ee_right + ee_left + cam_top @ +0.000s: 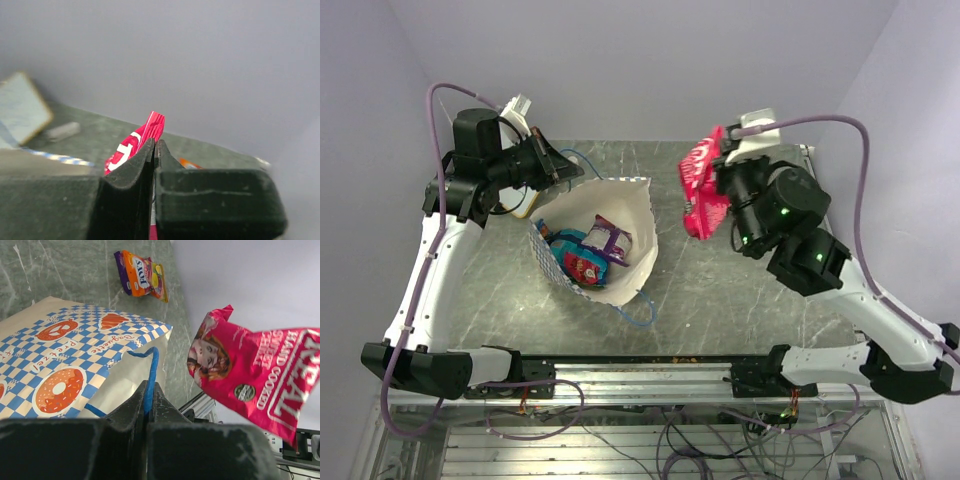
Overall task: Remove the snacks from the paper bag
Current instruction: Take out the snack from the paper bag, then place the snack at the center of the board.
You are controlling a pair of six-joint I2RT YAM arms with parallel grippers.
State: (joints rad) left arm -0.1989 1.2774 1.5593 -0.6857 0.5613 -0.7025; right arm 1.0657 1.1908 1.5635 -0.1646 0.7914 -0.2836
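The paper bag (625, 200) stands upright in the middle of the table, mouth open towards the camera. Purple (611, 238), red (582, 266) and blue (563, 243) snacks show inside it. My left gripper (560, 170) is shut on the bag's blue cord handle (150, 371) at the far left rim; the checkered band (75, 365) fills the left wrist view below it. My right gripper (722, 178) is shut on the top edge of the large red-pink snack packet (698, 192), which hangs in the air right of the bag (260, 375). That packet's crimped edge (156, 124) pokes out above the right gripper (154, 143).
An orange and purple packet (142, 279) lies on the table by the far wall. A wooden-framed board (20, 107) leans against the wall beyond the bag. The bag's second blue handle (639, 310) hangs towards the near rail. Walls close in on the left, right and back.
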